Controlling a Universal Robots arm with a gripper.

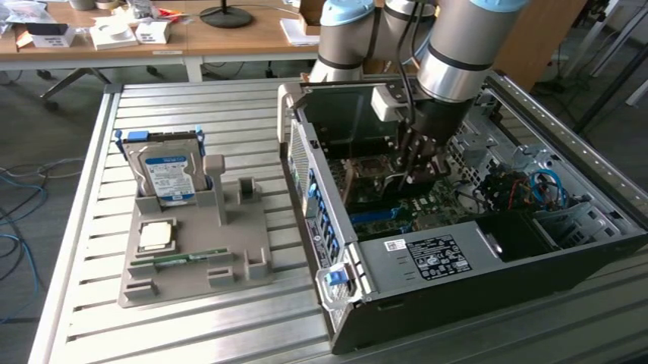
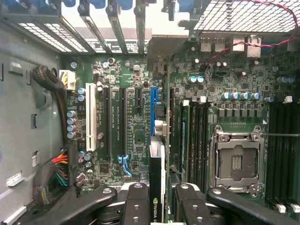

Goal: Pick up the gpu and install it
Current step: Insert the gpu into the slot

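My gripper (image 1: 413, 165) reaches down into the open computer case (image 1: 426, 254), just above the motherboard (image 1: 405, 208). In the wrist view the gpu (image 2: 157, 180) stands edge-on between my two dark fingers (image 2: 137, 204), a thin dark card with a green logo on its edge. The gripper (image 2: 161, 208) is shut on it. The card hangs in line with the blue expansion slot (image 2: 154, 105) and slightly above it; I cannot tell whether it touches the slot. Its far end points toward the case's rear slot openings (image 2: 140, 23).
The empty processor socket (image 2: 236, 161) and black memory slots (image 2: 194, 136) lie beside the slot. Cable bundles (image 2: 54, 173) sit on the other side. Outside the case, a grey fixture (image 1: 197, 250) holds a hard drive (image 1: 167, 171), a processor chip (image 1: 155, 235) and a memory strip (image 1: 182, 259).
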